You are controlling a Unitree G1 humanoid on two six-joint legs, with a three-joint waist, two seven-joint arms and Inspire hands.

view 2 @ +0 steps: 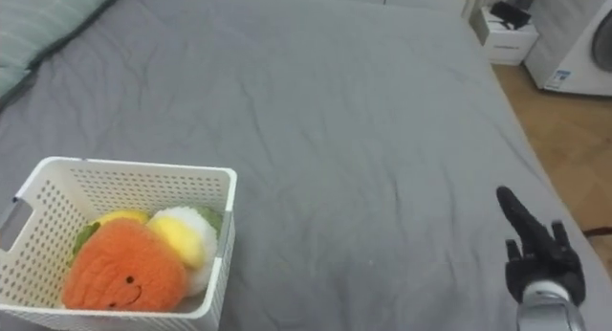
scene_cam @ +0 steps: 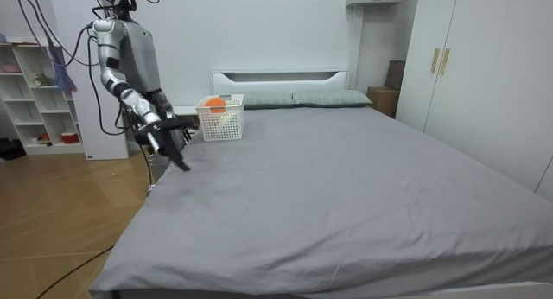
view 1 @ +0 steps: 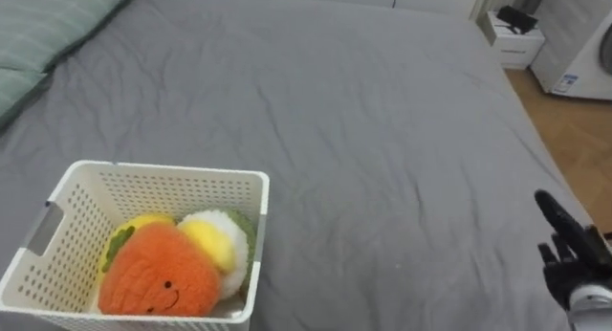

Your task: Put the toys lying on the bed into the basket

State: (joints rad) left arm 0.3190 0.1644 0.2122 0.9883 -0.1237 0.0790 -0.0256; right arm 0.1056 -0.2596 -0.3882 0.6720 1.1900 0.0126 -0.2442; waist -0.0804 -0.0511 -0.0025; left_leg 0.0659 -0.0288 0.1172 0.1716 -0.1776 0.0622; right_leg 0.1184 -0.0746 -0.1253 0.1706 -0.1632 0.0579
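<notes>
A white perforated basket stands on the grey bed at the lower left, near the edge where I stand. Inside lie an orange plush toy with a smiling face and a yellow and white plush toy with green trim. My right hand hovers open over the bed's right edge, fingers straight, holding nothing and far from the basket. In the room view the basket sits near the headboard, my right hand hangs low over the bed's side, and my left hand is a dark shape beside the basket.
Green striped pillows lie at the far left. A white box and a white appliance stand on the wooden floor past the bed's right side. The room view has a shelf and a wardrobe.
</notes>
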